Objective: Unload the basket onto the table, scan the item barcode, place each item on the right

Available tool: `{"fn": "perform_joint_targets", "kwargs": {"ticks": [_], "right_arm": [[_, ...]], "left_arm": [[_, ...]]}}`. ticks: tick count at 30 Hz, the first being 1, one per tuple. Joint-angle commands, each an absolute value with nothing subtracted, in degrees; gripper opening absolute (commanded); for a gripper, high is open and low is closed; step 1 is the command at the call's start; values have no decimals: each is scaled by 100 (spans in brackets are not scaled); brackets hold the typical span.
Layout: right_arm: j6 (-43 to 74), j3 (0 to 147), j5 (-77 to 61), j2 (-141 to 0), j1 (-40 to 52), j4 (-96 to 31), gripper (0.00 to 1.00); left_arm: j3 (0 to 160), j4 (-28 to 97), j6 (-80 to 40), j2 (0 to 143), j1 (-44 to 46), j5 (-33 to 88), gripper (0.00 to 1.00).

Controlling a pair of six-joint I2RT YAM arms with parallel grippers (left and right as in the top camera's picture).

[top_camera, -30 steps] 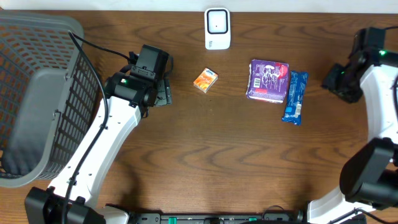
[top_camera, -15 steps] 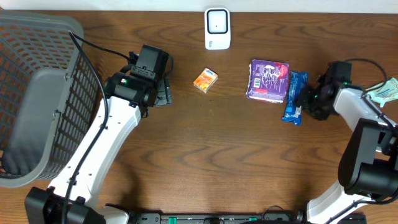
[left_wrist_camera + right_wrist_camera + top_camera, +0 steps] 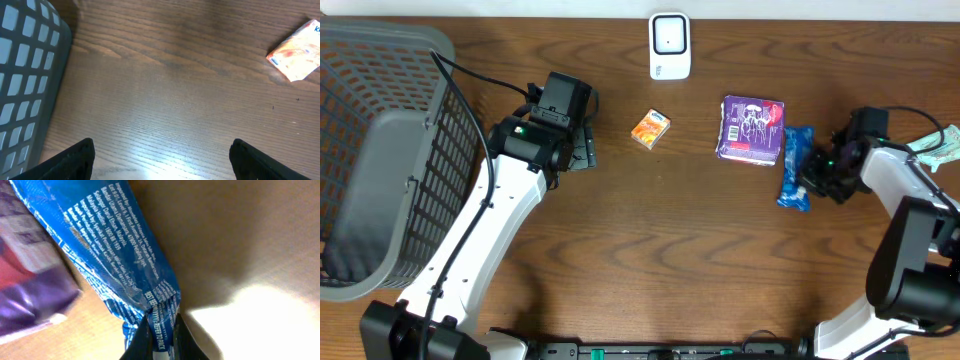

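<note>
A: What was found changed from a second before?

B: The right gripper [image 3: 160, 342] had been brought in from the right edge of the table [image 3: 670, 250] to the blue packet [image 3: 794, 167]. The packet had been shifted a little toward the near edge. The left gripper [image 3: 162, 165] was left where it had been.

A: How were the right jaws set?

B: They were clenched on the blue packet. In the right wrist view a fold of its wrapper was seen pinched between the two dark fingertips [image 3: 136, 351].

A: And the left jaws?

B: They were spread wide, and nothing was held or touched. Only bare wood was seen between them, with the orange box [image 3: 297, 52] well apart from them to the right.

A: Where was the blue packet placed?

B: It was laid on the table toward the right edge, in the far half, just beside the purple packet [image 3: 753, 129]. Whether the two were touching could not be told.

A: What was counted?

B: Two arms were counted, each with one gripper. Four items were counted: one blue packet, one purple packet, one orange box and one pale green packet. One white scanner [image 3: 669, 46] was stood at the middle of the far edge. One grey basket [image 3: 380, 150] was set at the left edge, reaching into the far-left corner.
</note>
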State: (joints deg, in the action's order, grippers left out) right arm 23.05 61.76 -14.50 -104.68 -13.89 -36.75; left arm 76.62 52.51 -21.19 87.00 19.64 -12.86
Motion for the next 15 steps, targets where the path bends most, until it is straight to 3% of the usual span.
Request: {"fn": "perform_joint_targets", "kwargs": {"ticks": [1,15], "right_arm": [[2338,6302,-1096,-9950,-1638,-3927,1],[3291,6305,1802,-8464,-1402,-4755,1]], "left_arm": [[7703,5266,-2171,8733,1957,-1398,86],[7703,5266,-2171,8733,1957,-1400,86]]}}
